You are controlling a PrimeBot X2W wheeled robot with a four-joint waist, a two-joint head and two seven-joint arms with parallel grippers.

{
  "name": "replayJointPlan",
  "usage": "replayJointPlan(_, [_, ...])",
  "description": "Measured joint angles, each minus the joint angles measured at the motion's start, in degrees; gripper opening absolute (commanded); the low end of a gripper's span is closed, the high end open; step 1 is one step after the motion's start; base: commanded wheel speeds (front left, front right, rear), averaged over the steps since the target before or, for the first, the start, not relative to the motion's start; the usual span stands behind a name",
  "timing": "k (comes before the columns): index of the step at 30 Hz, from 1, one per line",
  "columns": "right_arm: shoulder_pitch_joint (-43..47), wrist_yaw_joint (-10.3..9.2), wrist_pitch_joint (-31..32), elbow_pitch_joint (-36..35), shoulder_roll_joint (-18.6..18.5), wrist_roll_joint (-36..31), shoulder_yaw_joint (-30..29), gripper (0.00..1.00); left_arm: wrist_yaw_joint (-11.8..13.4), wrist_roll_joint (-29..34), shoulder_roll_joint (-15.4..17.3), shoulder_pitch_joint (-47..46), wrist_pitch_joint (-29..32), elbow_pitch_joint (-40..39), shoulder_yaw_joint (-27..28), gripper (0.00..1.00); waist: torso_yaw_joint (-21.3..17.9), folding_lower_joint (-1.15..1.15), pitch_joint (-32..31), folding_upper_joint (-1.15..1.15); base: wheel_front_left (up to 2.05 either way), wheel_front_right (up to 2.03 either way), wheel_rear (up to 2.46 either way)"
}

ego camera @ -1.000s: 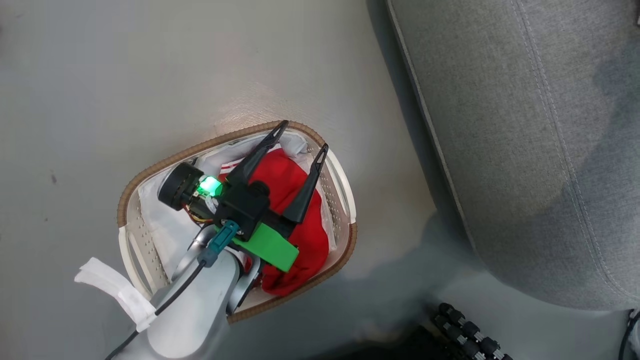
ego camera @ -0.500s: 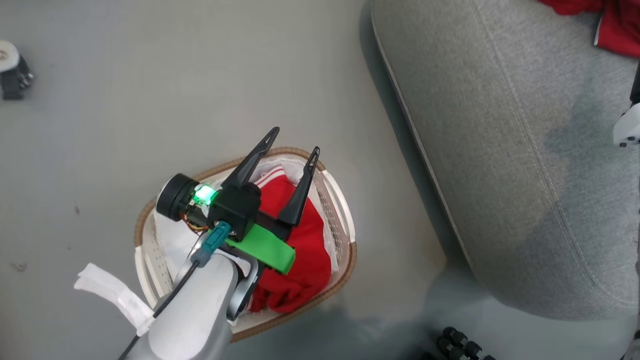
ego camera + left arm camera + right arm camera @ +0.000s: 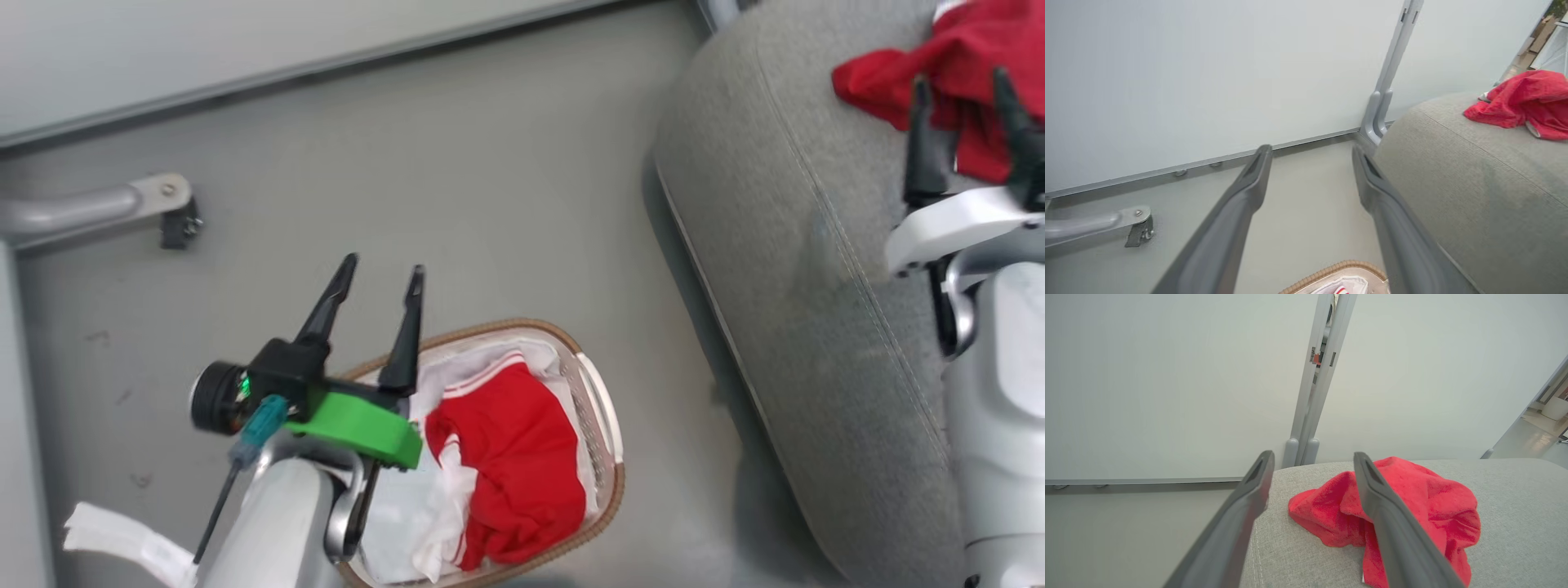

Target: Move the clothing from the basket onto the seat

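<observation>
A red garment with white striped trim (image 3: 510, 457) lies in the white basket (image 3: 602, 406) on the floor, on its white liner. My left gripper (image 3: 384, 265) is open and empty, raised over the basket's far left rim (image 3: 1331, 269). To the right stands the grey sofa (image 3: 775, 245). A second red garment (image 3: 939, 57) lies crumpled on its seat. My right gripper (image 3: 961, 77) hovers open just in front of that garment (image 3: 1412, 498), holding nothing, above the sofa cushion (image 3: 1515, 498). The left wrist view shows my left gripper (image 3: 1311, 149), the sofa (image 3: 1474, 183) and the garment on it (image 3: 1527, 98).
Pale wall panels close off the far side, joined by a grey post (image 3: 1388, 81). A grey metal foot with a black caster (image 3: 163, 204) sits on the floor at the left. A narrow strip of floor separates basket and sofa.
The head camera has swung up and shifted the whole scene. My left gripper has lifted from above the red garment to beyond the basket's rim, still empty. My right gripper has come into view over the sofa.
</observation>
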Motion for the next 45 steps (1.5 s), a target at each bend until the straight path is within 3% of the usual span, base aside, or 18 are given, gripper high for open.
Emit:
replayJointPlan(8, [7.53,0.0,0.0,-1.74,3.7,2.72,7.25,1.0,0.53,-0.15,-1.03,6.02,0.0,0.15,8.2,1.0,4.76,0.0,-6.53,0.0,0.0,0.0,0.0])
replayJointPlan(15, [15.9,-0.01,0.0,-4.65,4.56,6.95,10.91,1.0,0.65,-0.04,-1.4,12.22,0.0,0.16,12.57,1.0,8.52,0.0,-11.35,0.0,0.0,0.0,0.0])
replayJointPlan(20, [21.77,-0.01,0.0,-5.64,4.6,11.59,12.93,1.0,0.58,0.15,-1.46,15.84,0.0,0.52,12.79,1.0,10.78,0.0,-14.54,0.0,0.0,0.0,0.0])
replayJointPlan(30, [29.77,-0.01,0.0,-7.64,4.63,12.67,15.16,1.0,0.93,-0.7,-1.53,18.6,0.0,0.37,11.89,1.0,13.54,0.0,-19.4,0.0,0.0,0.0,0.0])
replayJointPlan(45, [31.6,-0.01,0.0,-8.25,4.63,14.25,17.28,1.0,1.0,-0.58,-1.54,19.25,0.0,0.03,12.44,1.0,13.28,0.0,-20.94,0.0,0.0,0.0,0.0])
